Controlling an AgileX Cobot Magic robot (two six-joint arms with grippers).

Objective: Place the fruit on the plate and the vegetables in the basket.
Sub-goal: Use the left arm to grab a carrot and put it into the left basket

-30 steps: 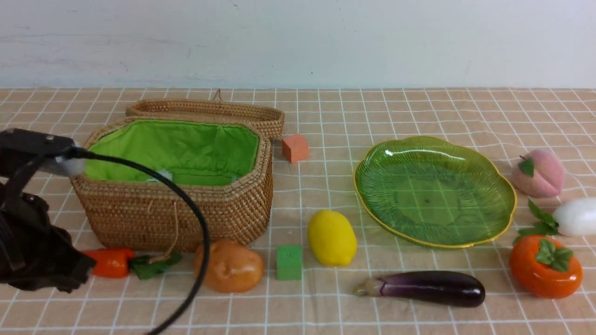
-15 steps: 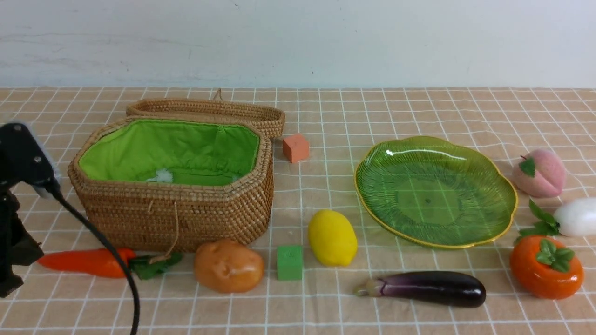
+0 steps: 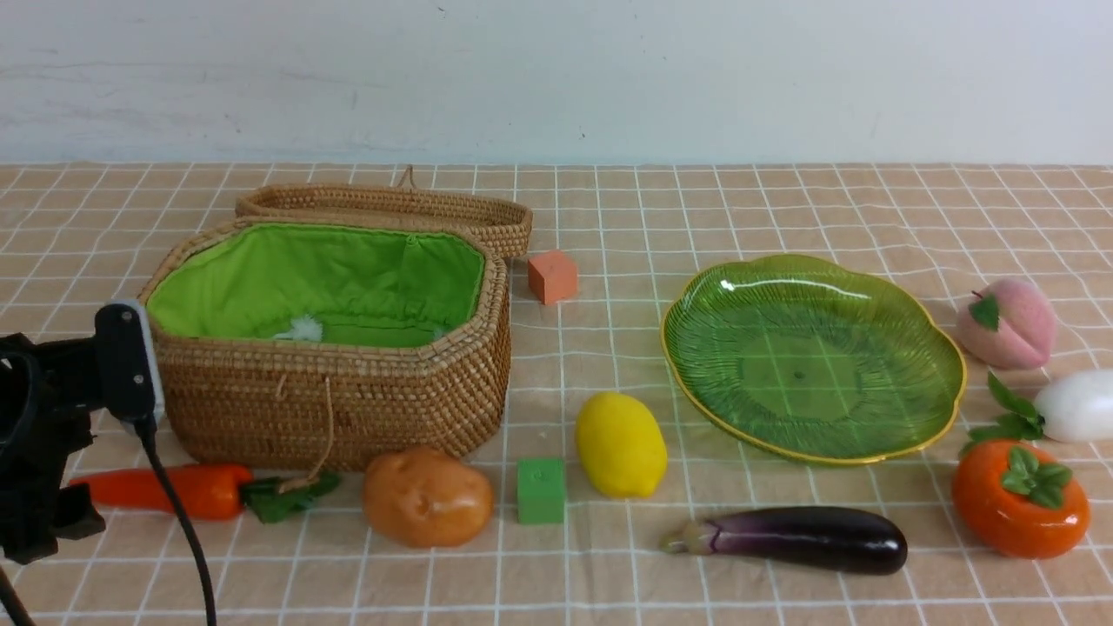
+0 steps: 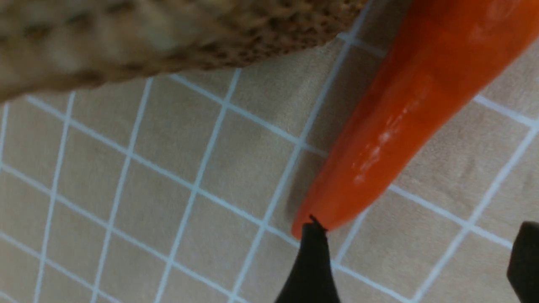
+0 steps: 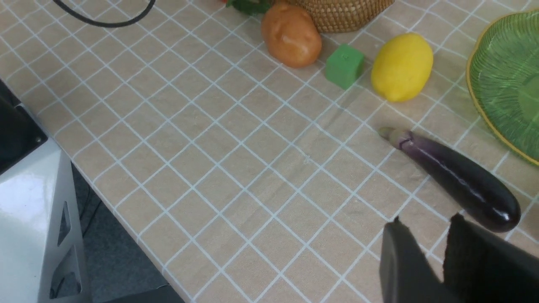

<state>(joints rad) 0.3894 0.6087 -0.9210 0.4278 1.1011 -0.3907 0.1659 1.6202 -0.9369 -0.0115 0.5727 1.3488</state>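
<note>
**A:** Which way is the carrot [image 3: 174, 489] lying from the left gripper [image 4: 417, 225]?

**B:** It is lying near the front-left corner of the tablecloth [image 3: 609, 574], just in front of the basket [image 3: 348, 409]. Its long axis is running along the front edge, with the tip pointing to the left edge and the leaves toward the middle. In the left wrist view the fingers are standing wide apart and holding nothing. One fingertip is sitting right at the carrot's tip, and the body is stretching away from the jaws, not between them.

**A:** So which arm is sitting nearer?

**B:** The left arm [image 3: 52, 435], clearly. The right gripper [image 5: 427, 227] is hanging over the front edge beside the eggplant [image 5: 459, 181], its fingers parted only narrowly and gripping nothing. I am judging that the left gripper is needing to travel along the carrot toward its thicker part before closing across it.

**A:** And the surroundings?

**B:** A checked beige cloth is covering the table, and a plain pale wall [image 3: 556, 78] is running behind the far edge.
</note>
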